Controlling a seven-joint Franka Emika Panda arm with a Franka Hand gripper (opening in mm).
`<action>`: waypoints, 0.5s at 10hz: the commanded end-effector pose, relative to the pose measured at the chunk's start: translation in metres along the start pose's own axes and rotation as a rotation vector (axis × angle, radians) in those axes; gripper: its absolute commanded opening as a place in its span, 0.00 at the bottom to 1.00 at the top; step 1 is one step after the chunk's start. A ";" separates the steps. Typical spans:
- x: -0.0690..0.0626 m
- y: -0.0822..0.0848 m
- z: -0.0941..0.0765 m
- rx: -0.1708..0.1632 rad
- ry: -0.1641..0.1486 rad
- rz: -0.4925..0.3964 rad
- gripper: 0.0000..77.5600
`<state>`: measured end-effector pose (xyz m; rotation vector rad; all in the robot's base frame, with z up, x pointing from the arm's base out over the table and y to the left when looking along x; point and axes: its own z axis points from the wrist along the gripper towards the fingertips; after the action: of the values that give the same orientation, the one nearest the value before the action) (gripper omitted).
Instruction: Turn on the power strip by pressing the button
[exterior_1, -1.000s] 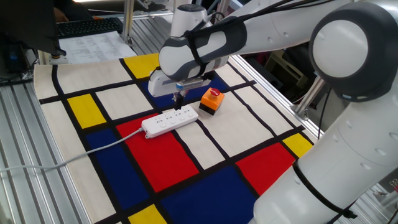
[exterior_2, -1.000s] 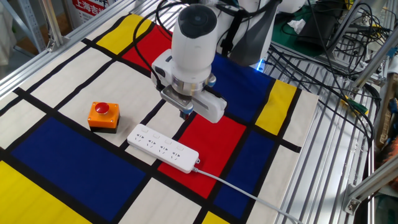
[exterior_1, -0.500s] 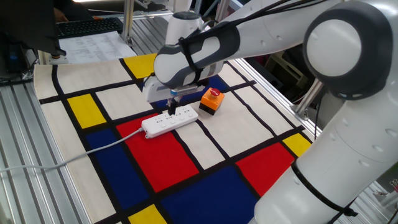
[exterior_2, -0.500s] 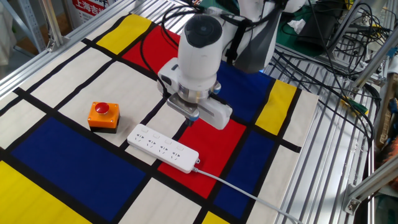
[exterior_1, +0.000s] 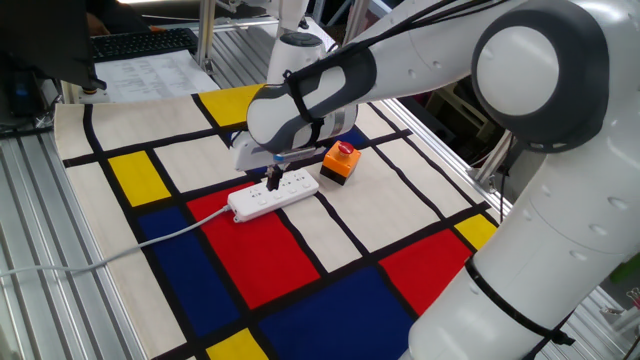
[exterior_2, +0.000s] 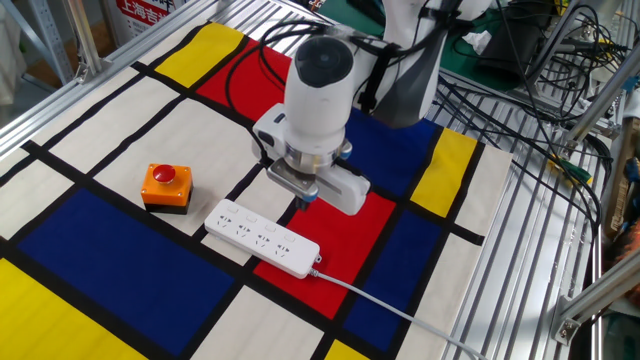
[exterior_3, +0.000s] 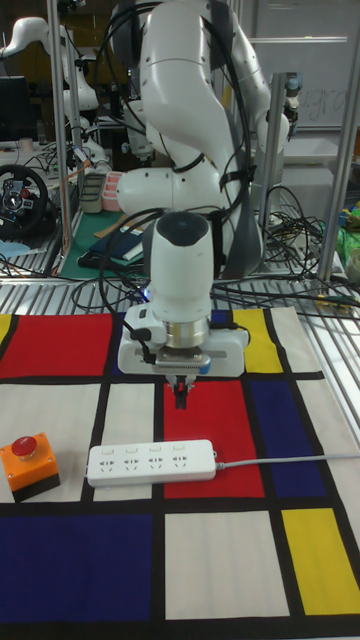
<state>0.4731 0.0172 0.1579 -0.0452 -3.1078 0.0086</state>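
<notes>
The white power strip (exterior_1: 272, 194) (exterior_2: 262, 238) (exterior_3: 152, 463) lies flat on the coloured mat, sockets up. Its pale grey cord (exterior_1: 120, 252) (exterior_2: 400, 310) (exterior_3: 290, 460) leaves one end. The button at that corded end (exterior_3: 204, 459) is too small and pale to pick out clearly. My gripper (exterior_1: 276, 181) (exterior_2: 307, 198) (exterior_3: 181, 397) points straight down, hovering just above and behind the strip's corded half, not touching it. Its dark fingertips meet in a single point with nothing between them.
An orange-black box with a red mushroom button (exterior_1: 340, 162) (exterior_2: 166, 187) (exterior_3: 28, 465) stands off the strip's free end. Slatted metal table edges surround the mat. Loose cables (exterior_2: 540, 90) lie at one side, a keyboard (exterior_1: 140, 42) at the back.
The gripper has shifted along the strip toward its corded end and dropped lower. The strip and the orange box have stayed put.
</notes>
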 end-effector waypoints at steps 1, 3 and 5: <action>-0.001 0.000 -0.001 -0.021 -0.001 -0.007 0.00; -0.001 0.000 -0.001 -0.029 -0.004 -0.007 0.00; -0.001 0.000 -0.001 -0.082 -0.007 0.056 0.00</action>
<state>0.4726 0.0172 0.1572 -0.0594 -3.1072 -0.0552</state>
